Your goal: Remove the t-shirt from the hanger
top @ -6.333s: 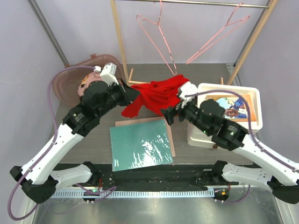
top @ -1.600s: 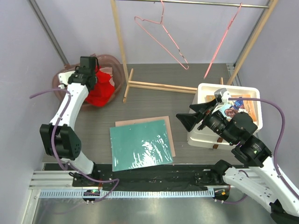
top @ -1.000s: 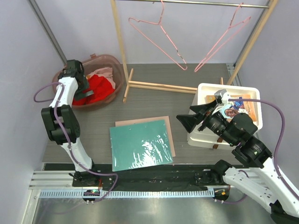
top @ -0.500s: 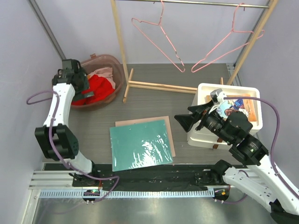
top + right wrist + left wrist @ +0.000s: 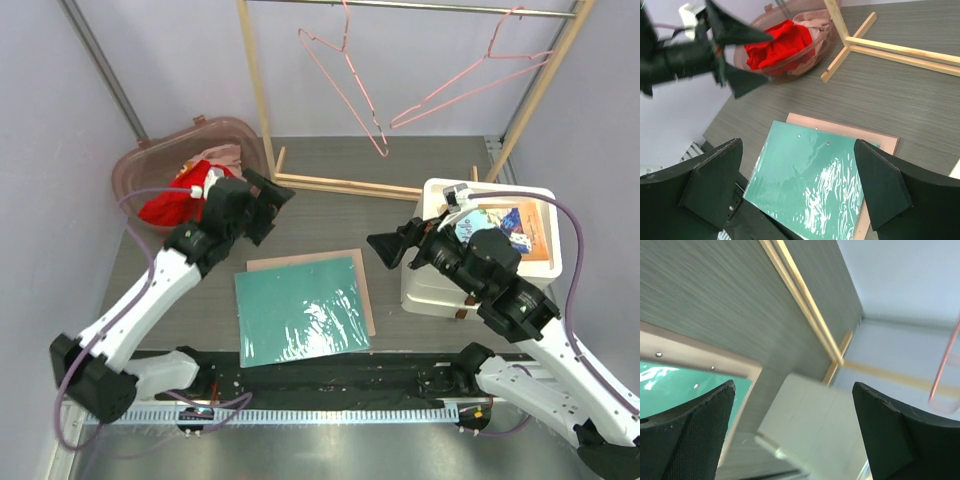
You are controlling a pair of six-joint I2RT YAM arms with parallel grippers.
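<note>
The red t-shirt [image 5: 168, 205] lies crumpled in the pink basket [image 5: 150, 162] at the back left, also seen in the right wrist view [image 5: 777, 45]. Two bare pink wire hangers [image 5: 345, 85] [image 5: 470, 85] hang from the rail at the back. My left gripper [image 5: 280, 215] hovers open and empty to the right of the basket, above the table; in its own view [image 5: 794, 390] nothing lies between the fingers. My right gripper [image 5: 378, 252] is open and empty above the table's middle right, beside the white box.
A green mat [image 5: 300, 310] on a pink board lies at the front centre. A white box [image 5: 440, 290] with printed items stands at the right. The wooden rack's post [image 5: 255, 100] and foot bar [image 5: 340, 185] cross the back of the table.
My left arm has swung out of the basket toward the table's middle, with the red t-shirt left in the basket. The hangers keep swinging. My right gripper has shifted slightly left.
</note>
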